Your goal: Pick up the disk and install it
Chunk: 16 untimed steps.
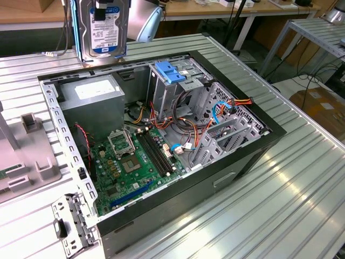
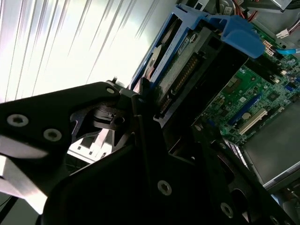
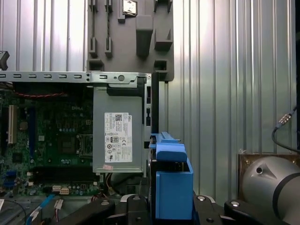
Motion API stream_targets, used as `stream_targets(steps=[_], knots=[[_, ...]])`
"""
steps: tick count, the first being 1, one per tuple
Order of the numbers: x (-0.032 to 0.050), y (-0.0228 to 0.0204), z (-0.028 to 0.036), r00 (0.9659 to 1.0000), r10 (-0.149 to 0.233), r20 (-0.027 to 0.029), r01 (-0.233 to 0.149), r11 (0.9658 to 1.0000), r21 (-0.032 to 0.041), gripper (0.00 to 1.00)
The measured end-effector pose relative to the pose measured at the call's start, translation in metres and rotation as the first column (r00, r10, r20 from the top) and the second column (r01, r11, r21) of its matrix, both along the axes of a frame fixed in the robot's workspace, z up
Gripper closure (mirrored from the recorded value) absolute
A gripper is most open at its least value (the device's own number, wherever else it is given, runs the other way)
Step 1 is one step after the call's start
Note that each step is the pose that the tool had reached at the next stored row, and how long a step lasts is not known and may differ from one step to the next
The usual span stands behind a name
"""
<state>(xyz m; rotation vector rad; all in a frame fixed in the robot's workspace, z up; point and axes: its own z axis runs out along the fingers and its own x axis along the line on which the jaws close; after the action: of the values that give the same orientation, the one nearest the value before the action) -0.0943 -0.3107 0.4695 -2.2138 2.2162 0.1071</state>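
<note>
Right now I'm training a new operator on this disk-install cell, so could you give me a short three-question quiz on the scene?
1. True or false: the flat silver metal disk with blue side rails hangs in the air.
2. What holds it? A) the gripper B) a person's hand C) a hook
3. Fill in: the circuit board inside the open black metal computer case is ____ in colour.
Key: 1 true; 2 A; 3 green.

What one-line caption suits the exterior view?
Disk hangs upright beside the open computer case on a ribbed metal table.
</note>
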Motion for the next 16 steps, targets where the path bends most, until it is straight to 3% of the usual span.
stream_targets(steps=[16], knots=[[0.0097,-0.0028,-0.0005,1.0,0.0,0.0,0.0,1.0,0.0,0.64]])
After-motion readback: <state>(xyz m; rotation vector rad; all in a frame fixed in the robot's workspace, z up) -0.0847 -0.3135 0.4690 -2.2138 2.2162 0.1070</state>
